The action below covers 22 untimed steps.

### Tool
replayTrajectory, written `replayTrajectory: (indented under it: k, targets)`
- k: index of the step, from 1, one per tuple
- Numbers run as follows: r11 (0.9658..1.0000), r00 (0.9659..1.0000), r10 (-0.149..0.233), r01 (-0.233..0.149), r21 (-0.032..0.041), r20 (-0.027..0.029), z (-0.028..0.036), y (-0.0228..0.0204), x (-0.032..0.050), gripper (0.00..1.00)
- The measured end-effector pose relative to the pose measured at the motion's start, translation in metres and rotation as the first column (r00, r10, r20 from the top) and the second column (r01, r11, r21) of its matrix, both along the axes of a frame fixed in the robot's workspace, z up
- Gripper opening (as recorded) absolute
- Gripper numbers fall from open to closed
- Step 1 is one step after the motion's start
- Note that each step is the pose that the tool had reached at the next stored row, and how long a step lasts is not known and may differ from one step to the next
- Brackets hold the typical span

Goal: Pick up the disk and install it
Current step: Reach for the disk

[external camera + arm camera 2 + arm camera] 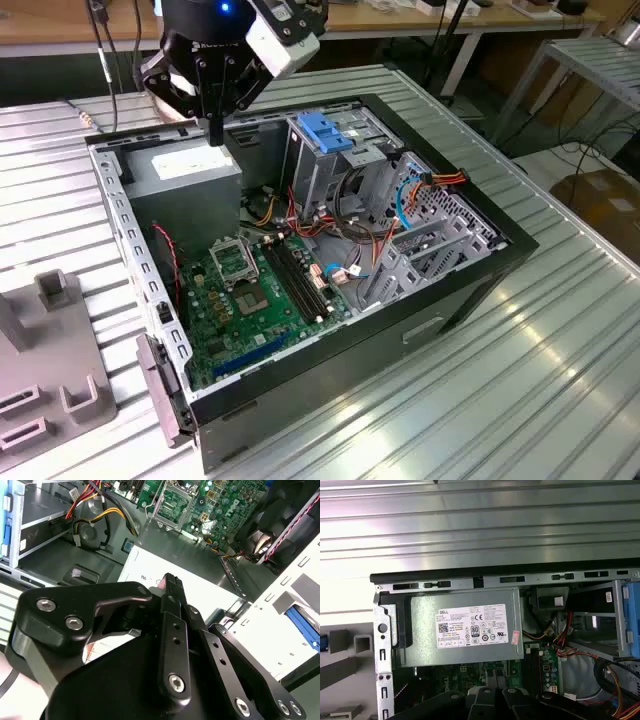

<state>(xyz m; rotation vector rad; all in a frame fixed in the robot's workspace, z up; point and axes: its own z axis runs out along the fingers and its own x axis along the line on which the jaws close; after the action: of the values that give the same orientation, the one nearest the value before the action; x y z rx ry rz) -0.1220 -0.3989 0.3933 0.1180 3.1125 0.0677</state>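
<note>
Pincer closed, empty, hanging over the power supply. I judge the blue-railed piece beyond the case wall to be the disk, well apart from it; long axis unclear.

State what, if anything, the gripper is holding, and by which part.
Nothing. The gripper is shut with nothing between its fingertips, and it hovers over the grey power supply box.

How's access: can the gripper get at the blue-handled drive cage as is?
Probably yes. The gripper hangs above the power supply, next to the drive cage. The case lies open and nothing covers the cage's top. Cables sit lower beside it.
</note>
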Motion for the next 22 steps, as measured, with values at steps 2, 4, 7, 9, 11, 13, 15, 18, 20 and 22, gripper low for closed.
replayTrajectory:
  k: [2,4,7,9,11,13,15,18,20,22]
  targets:
    - [1.0,1.0,0.0,0.0,-0.0001,0.0,0.0,0.0,-0.0013,0.1]
    - [1.0,1.0,0.0,0.0,0.0,0.0,0.0,0.0,-0.0021,0.1]
    - [1.0,1.0,0.0,0.0,0.0,0.0,0.0,0.0,-0.004,0.1]
    - [1.0,1.0,0.0,0.0,-0.0001,0.0,0.0,0.0,-0.0055,0.1]
    - [1.0,1.0,0.0,0.0,-0.0001,0.0,0.0,0.0,-0.006,0.1]
    - [1.0,1.0,0.0,0.0,-0.0001,0.0,0.0,0.0,-0.0066,0.1]
    - [1.0,1.0,0.0,0.0,0.0,0.0,0.0,0.0,-0.0075,0.1]
    - [1.0,1.0,0.0,0.0,0.0,0.0,0.0,0.0,-0.0091,0.1]
    - [1.0,1.0,0.0,0.0,0.0,0.0,0.0,0.0,-0.011,0.1]
    - [1.0,1.0,0.0,0.0,0.0,0.0,-0.0001,0.0,-0.0126,0.1]
